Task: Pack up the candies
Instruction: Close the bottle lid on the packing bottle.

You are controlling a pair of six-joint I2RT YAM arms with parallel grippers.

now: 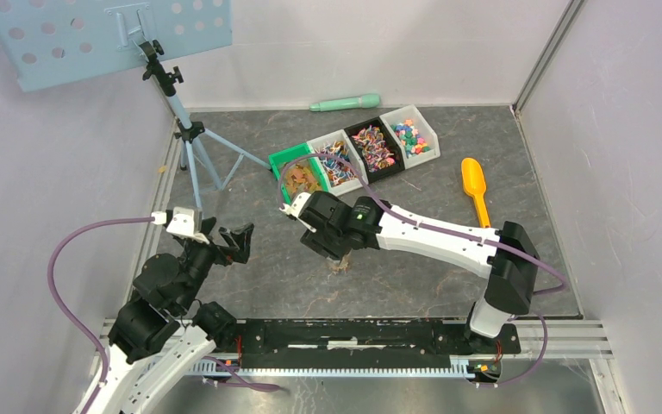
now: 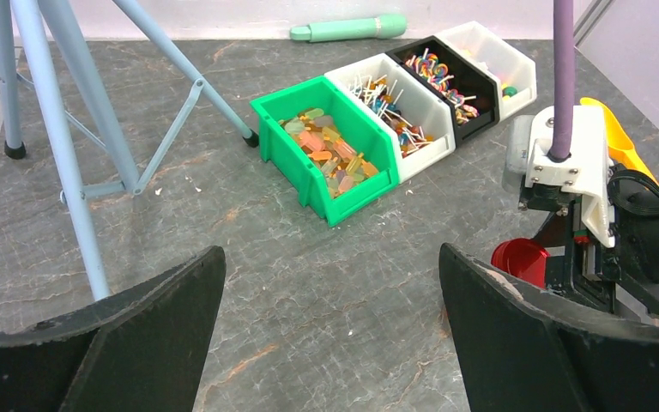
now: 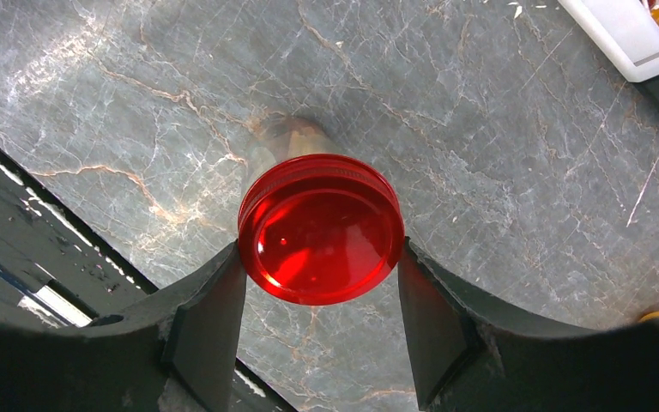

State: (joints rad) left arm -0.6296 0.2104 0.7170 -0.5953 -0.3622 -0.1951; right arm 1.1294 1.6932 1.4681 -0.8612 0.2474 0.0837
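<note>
Four bins point(image 1: 355, 148) stand in a row at the far side of the table point(image 1: 414, 280), and the candies point(image 2: 330, 159) lie in them. The green bin point(image 2: 307, 184) at the left end holds flat orange and pale pieces. The right gripper point(image 3: 319, 257) is closed around a red lid point(image 3: 322, 227), one finger on each side of its rim, over the middle of the table and well apart from the bins. Just past the lid's far edge shows a pale, clear-looking jar point(image 3: 285, 137), probably the one the lid belongs to, though I cannot tell whether the lid sits on it or is lifted clear. The left gripper point(image 2: 330, 257) hangs with its jaws spread wide and nothing between them, near the right one and facing the bins. The step in hand looks to be working the lid, most likely to open the jar for filling. Doing it well means keeping the pinch centred across the lid's widest line, since an off-centre squeeze on a smooth round rim could let it slip out. Any turn should run about the lid's own axis, and any lift should go straight up. An unheld jar may spin or tip with the lid, so the free left gripper could steady it low down. The yellow scoop point(image 1: 475, 188) lies untouched near the bins.
</note>
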